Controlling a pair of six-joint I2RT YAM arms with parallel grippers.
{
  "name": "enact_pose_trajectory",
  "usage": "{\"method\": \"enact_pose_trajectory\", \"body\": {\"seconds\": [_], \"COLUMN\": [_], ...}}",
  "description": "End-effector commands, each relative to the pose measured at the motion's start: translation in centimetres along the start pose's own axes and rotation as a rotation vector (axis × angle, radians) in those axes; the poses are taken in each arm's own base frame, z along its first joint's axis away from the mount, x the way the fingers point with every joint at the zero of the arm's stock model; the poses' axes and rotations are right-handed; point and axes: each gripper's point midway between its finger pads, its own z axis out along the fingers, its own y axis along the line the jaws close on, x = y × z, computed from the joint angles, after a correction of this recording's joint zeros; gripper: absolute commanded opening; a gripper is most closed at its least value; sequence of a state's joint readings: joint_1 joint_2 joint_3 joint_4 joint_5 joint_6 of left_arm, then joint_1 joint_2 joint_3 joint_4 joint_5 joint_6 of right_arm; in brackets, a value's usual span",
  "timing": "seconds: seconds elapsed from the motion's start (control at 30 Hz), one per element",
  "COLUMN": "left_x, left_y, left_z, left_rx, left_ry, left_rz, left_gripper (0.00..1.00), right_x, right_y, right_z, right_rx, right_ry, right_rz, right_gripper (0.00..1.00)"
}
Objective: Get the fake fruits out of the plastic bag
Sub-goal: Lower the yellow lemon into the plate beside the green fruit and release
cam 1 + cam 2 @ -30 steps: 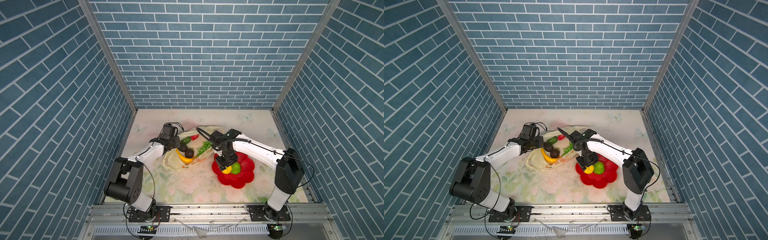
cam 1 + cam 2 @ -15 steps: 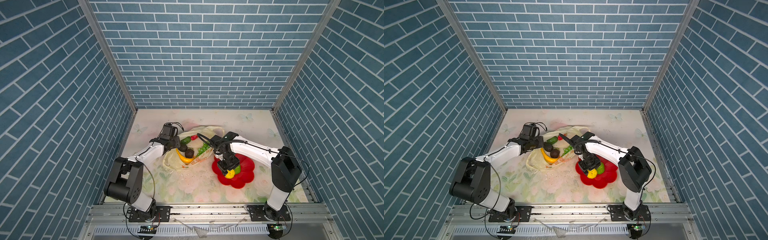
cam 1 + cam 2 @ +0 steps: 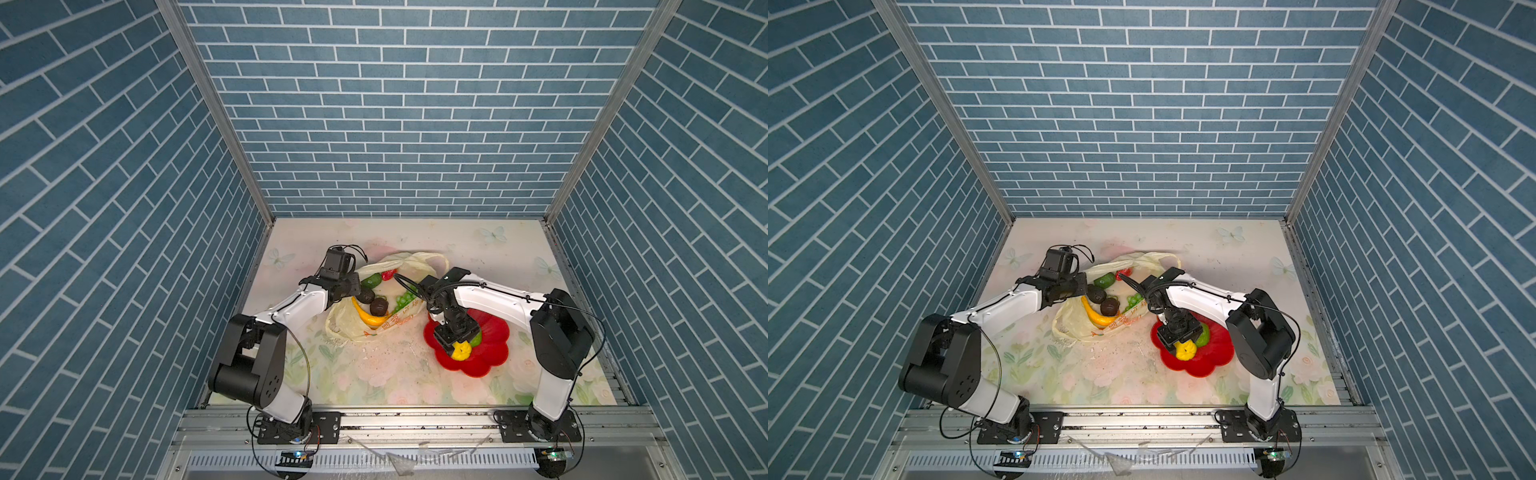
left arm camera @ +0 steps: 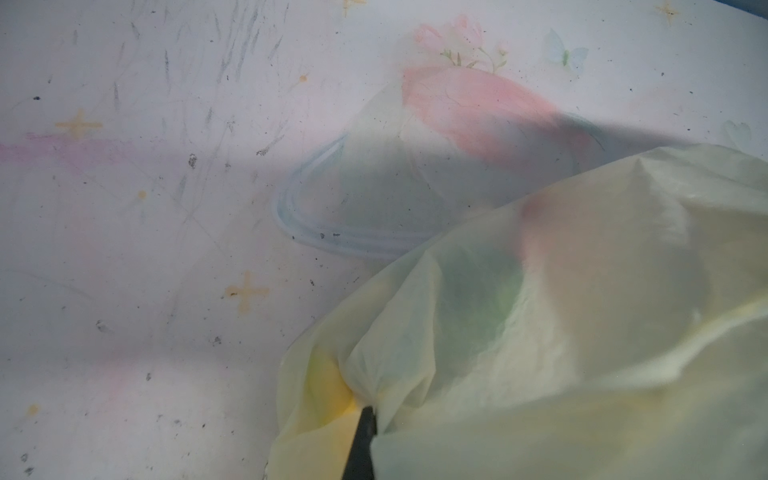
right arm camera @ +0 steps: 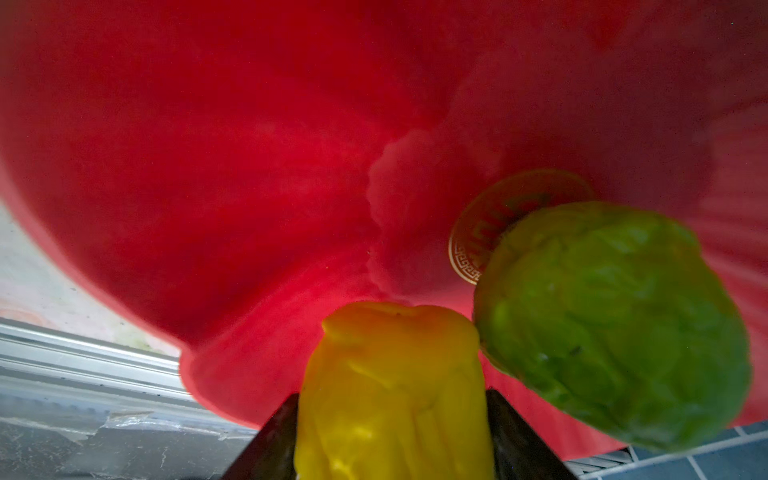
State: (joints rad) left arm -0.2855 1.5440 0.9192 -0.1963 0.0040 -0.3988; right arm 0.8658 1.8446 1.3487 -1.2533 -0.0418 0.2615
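The plastic bag (image 3: 349,328) lies open at mid-table with fake fruits in it: a banana (image 3: 368,318), two dark brown pieces (image 3: 379,306), a green grape bunch (image 3: 406,297), a green round fruit (image 3: 371,280) and a strawberry (image 3: 388,274). My left gripper (image 3: 351,291) is shut on the bag's rim, and pinched film (image 4: 582,332) bunches at its tip (image 4: 365,415). My right gripper (image 3: 455,338) is low over the red plate (image 3: 490,357). The yellow knobbly fruit (image 5: 392,395) sits between its fingers (image 5: 274,436), which lie against its sides. A green knobbly ball (image 5: 615,324) rests on the plate beside it.
The red flower-shaped plate (image 3: 1217,353) sits right of the bag (image 3: 1075,328), near the right arm's base. Blue brick walls enclose three sides. A metal rail (image 3: 415,419) runs along the table's front edge. White crumbs lie on the floral cloth (image 3: 374,361) just in front of the bag.
My right gripper has come down and toward the front with the yellow fruit, into the red plate beside the green ball. The left arm and the bag have stayed put.
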Motion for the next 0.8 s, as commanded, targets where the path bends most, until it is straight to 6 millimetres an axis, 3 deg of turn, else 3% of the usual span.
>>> {"method": "enact_pose_trajectory", "body": {"seconds": [0.0,0.3,0.57,0.77], "left_x": [0.4,0.4,0.4,0.4], "left_y": [0.7,0.7,0.6,0.7], "left_z": [-0.1,-0.1,-0.2,-0.2], "left_rx": [-0.019,-0.017,-0.016,-0.017], "left_ry": [0.010,0.011,0.009,0.008], "left_rz": [0.008,0.009,0.008,0.008], "left_gripper": [0.00,0.00,0.00,0.00], "right_x": [0.5,0.0,-0.9,-1.4], "right_y": [-0.4,-0.4,-0.1,0.1], "right_z": [0.7,0.2,-0.5,-1.0], "right_rx": [0.029,0.035,0.018,0.013], "right_ry": [0.033,0.012,-0.023,-0.044], "right_rz": [-0.016,-0.016,-0.011,-0.007], "right_gripper": [0.70,0.71,0.58,0.61]}}
